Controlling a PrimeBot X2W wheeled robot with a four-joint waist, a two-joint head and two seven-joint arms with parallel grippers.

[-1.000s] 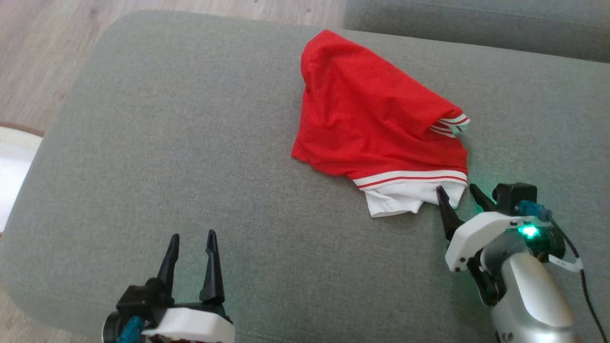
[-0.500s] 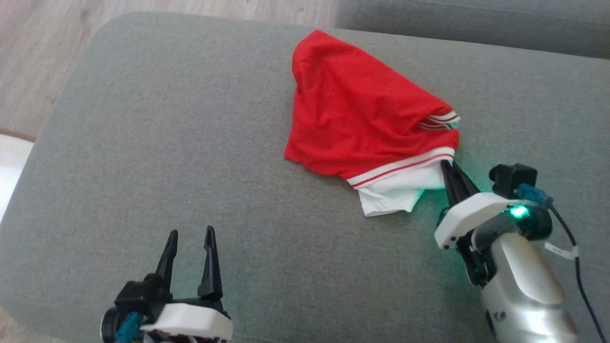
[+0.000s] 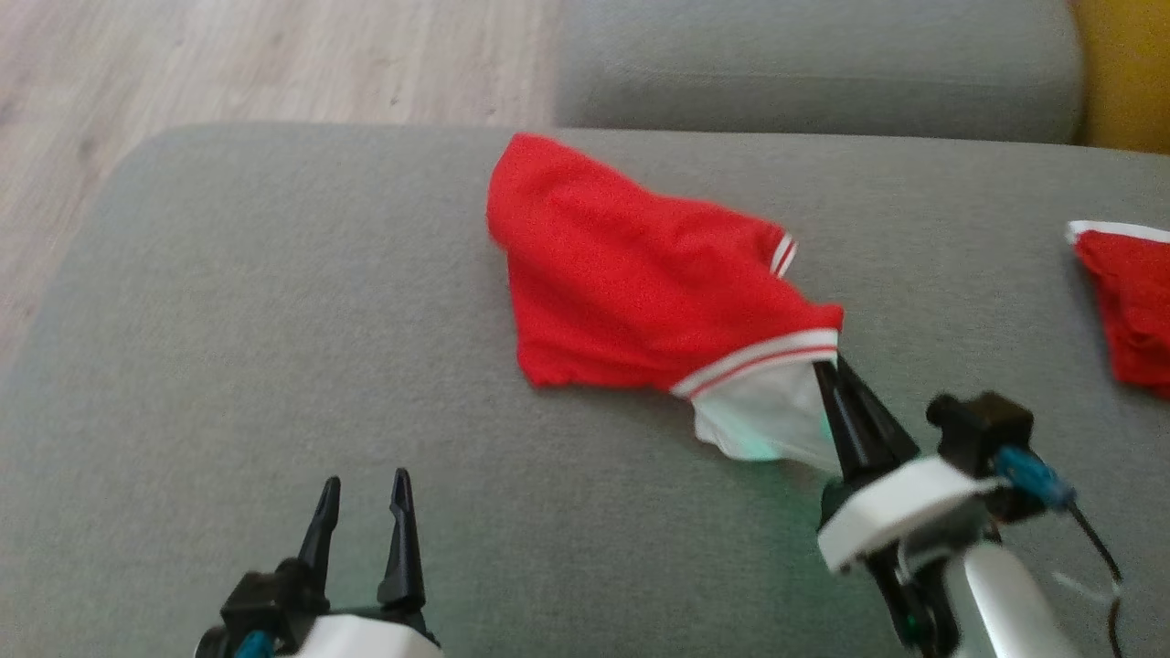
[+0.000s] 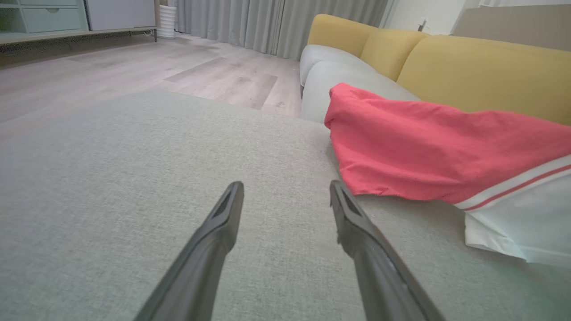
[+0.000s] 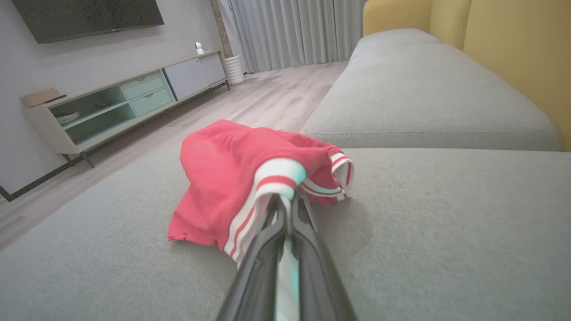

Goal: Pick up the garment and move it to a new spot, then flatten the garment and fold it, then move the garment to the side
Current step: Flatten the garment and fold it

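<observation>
Looking down from my head, I see my right fingers [image 3: 855,420] pressed together with no gap, their tips clamped on the red garment [image 3: 631,292] at its striped band [image 3: 759,356]. A white layer [image 3: 768,425] of the garment hangs just left of those fingers. The rest of it spreads ahead and to the left of them across the grey sofa cushion [image 3: 274,366]. My left fingers [image 3: 402,530] stand wide apart with nothing between them. They are well apart from the garment, which lies ahead and to their right. A second red cloth [image 3: 1129,302] with a white edge lies far off to the right of my right fingers. Wooden floor [image 3: 228,55] shows beyond the cushion.

From my left wrist, the two left fingers [image 4: 357,232] are spread and empty above the bare cushion. The garment [image 4: 424,147] sits ahead and to their right, near but not touching. Yellow back cushions [image 4: 468,67] rise beyond it.

From my right wrist, the right fingers [image 5: 285,249] are closed hard together, and the striped band [image 5: 279,171] bunches over their tips. The red body of the garment [image 5: 218,169] lies just ahead and left of them on the cushion. A low cabinet [image 5: 125,102] stands far ahead on the left, against the wall.
</observation>
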